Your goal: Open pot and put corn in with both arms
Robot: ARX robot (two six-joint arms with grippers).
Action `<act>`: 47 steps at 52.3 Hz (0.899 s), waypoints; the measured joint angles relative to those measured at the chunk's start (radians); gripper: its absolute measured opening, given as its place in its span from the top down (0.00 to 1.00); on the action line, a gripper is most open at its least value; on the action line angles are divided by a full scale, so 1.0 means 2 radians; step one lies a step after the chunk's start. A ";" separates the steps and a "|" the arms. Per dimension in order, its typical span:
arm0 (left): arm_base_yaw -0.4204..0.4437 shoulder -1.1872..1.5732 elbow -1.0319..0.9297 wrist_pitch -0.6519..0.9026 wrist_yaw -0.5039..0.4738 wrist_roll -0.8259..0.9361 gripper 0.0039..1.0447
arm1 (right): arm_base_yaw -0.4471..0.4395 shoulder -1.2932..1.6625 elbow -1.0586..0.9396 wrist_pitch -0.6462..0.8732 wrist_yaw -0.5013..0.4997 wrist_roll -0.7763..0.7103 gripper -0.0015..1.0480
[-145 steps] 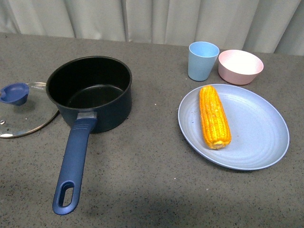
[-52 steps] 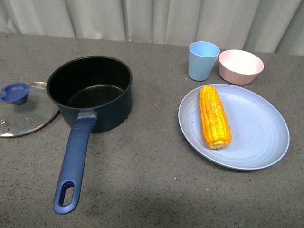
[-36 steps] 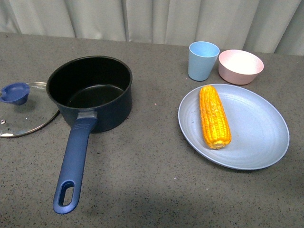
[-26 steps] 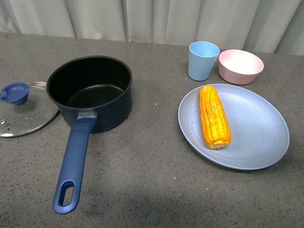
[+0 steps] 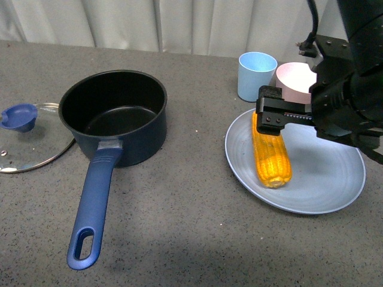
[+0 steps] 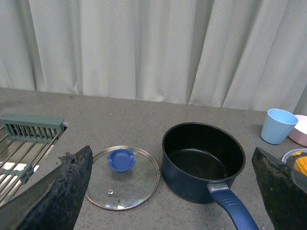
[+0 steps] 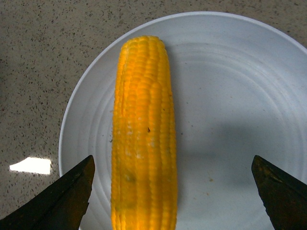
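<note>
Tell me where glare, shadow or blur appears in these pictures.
Right wrist view: a bright patch on the table beside the plate, a soft shadow on the plate by the corn. Left wrist view: the left gripper has dark, soft-edged fingers. Front view: even light, sharp.

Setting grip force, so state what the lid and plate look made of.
Lid: clear glass, since the table shows through it; its blue knob looks plastic. Plate: matte pale blue, likely plastic, no glaze shine.
</note>
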 joint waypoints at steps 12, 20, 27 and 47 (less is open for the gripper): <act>0.000 0.000 0.000 0.000 0.000 0.000 0.06 | 0.008 0.047 0.055 -0.049 0.002 0.003 0.09; 0.000 0.000 0.000 0.000 0.000 0.000 0.06 | 0.010 0.064 0.072 -0.067 0.009 0.002 0.09; 0.000 0.000 0.000 0.000 0.000 0.000 0.06 | 0.010 0.073 0.081 -0.077 0.013 0.002 0.09; 0.000 0.000 0.000 0.000 0.000 0.000 0.06 | 0.009 0.078 0.080 -0.071 0.009 -0.001 0.64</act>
